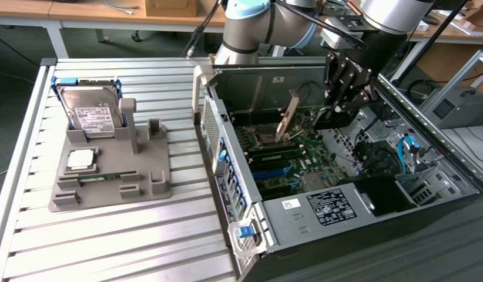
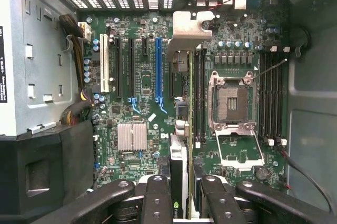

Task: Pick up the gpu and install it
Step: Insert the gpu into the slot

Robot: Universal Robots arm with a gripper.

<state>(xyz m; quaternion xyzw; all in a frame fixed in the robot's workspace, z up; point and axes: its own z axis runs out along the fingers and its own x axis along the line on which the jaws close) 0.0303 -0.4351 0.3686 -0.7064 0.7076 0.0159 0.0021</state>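
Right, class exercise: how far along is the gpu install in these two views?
Done: the gpu is off the grey holder, which holds the hard drive. In hand: the fingers clamp the gpu edge-on over the motherboard inside the open case. Left: seating it; the long blue slot is empty and the card hangs above the board.

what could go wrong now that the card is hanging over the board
The graphics card, clamped in the jaws, seems to hang nearer the memory slots than the long blue slot; lowered like this it may strike them. In the exterior view it also looks tilted, so one corner could jam in the slot first.
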